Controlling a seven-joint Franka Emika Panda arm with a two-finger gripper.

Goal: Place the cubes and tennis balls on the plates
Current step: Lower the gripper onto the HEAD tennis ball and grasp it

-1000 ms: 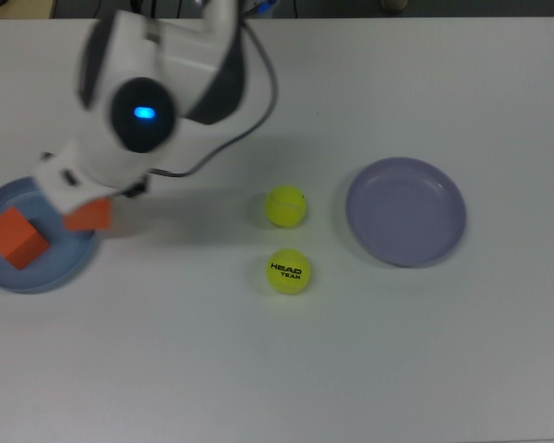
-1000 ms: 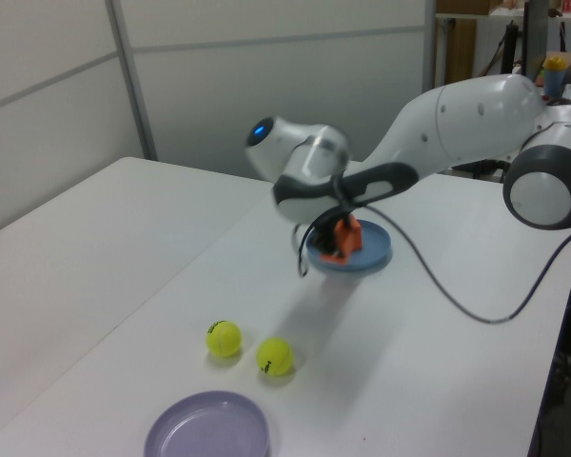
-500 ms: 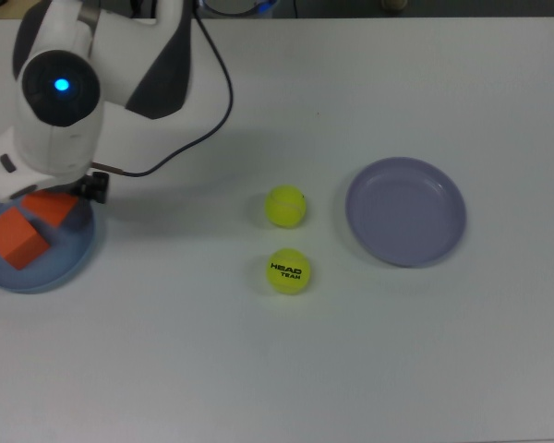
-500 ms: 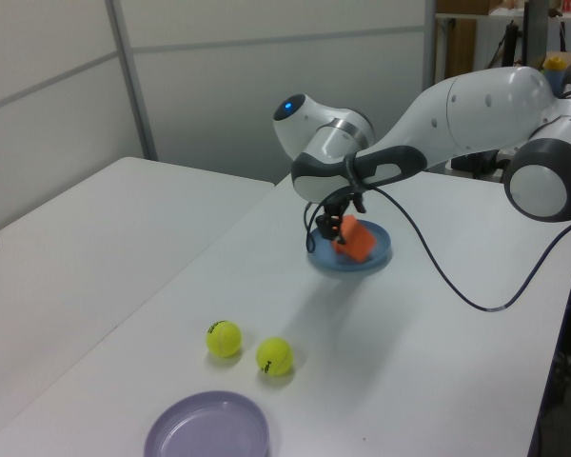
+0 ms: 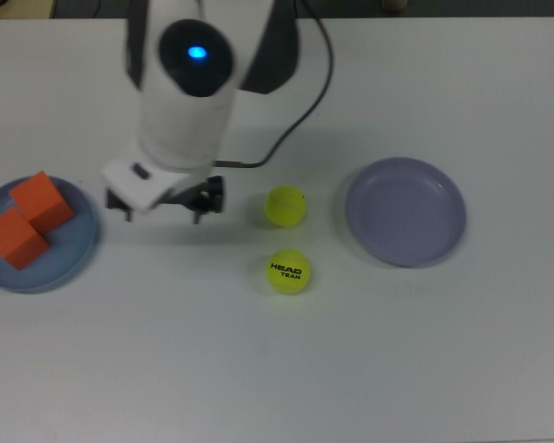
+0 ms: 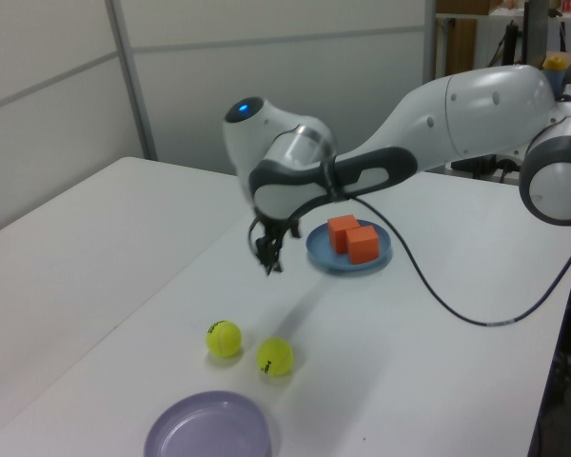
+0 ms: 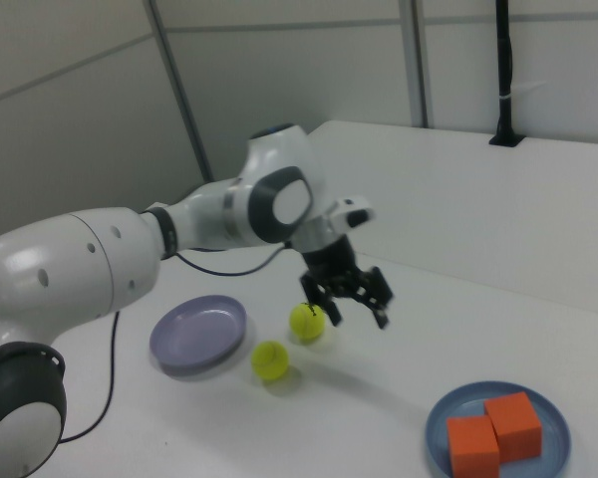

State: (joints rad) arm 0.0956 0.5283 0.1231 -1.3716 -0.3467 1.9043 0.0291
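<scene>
Hovering open and empty, the end effector (image 7: 353, 299) hangs between the cubes (image 7: 495, 434) and tennis balls (image 7: 307, 322).

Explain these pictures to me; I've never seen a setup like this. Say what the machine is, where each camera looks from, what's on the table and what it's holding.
The white machine is a robot arm ending in a gripper with two fingers. It is open and holds nothing, hanging above the table.

Three cameras show the same moment: the top view looks straight down, while the left view and right view look across the table from opposite sides.

On the table, a blue plate carries two orange cubes, touching. A purple plate lies empty. Between the plates sit two tennis balls: both with black print, one reading "HEAD TEAM". The balls seem to be what remains to move.
</scene>
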